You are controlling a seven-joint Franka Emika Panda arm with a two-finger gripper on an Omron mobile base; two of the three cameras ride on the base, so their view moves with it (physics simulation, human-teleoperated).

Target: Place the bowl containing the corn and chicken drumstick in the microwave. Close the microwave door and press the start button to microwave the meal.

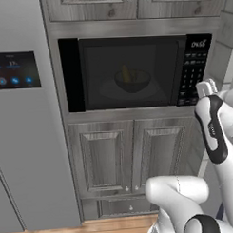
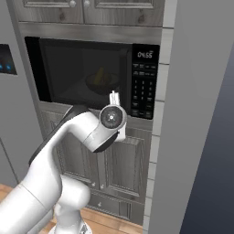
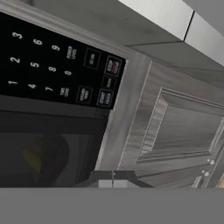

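The black microwave point(image 1: 131, 72) is built in under the upper cabinets, and its door point(image 1: 128, 51) is shut. Through the tinted window I see the dark bowl point(image 1: 132, 81) on the turntable with the yellow corn point(image 1: 126, 73) standing in it. The glass is too dark to make out the chicken drumstick. My gripper point(image 1: 206, 86) is shut on nothing, just below and in front of the button panel point(image 1: 193, 70) at the microwave's right. From the right, the gripper point(image 2: 114, 97) sits left of the panel point(image 2: 144, 84), under the bowl point(image 2: 103, 82). In the hand view the closed gripper point(image 3: 113, 176) points past the keypad point(image 3: 57, 65).
A grey fridge point(image 1: 24, 140) with a small lit screen point(image 1: 14, 69) stands left of the microwave. Grey panelled cabinet doors point(image 1: 131, 153) lie below it and a wall point(image 2: 196, 114) closes in on the right. The wooden floor point(image 1: 70, 232) shows at the bottom.
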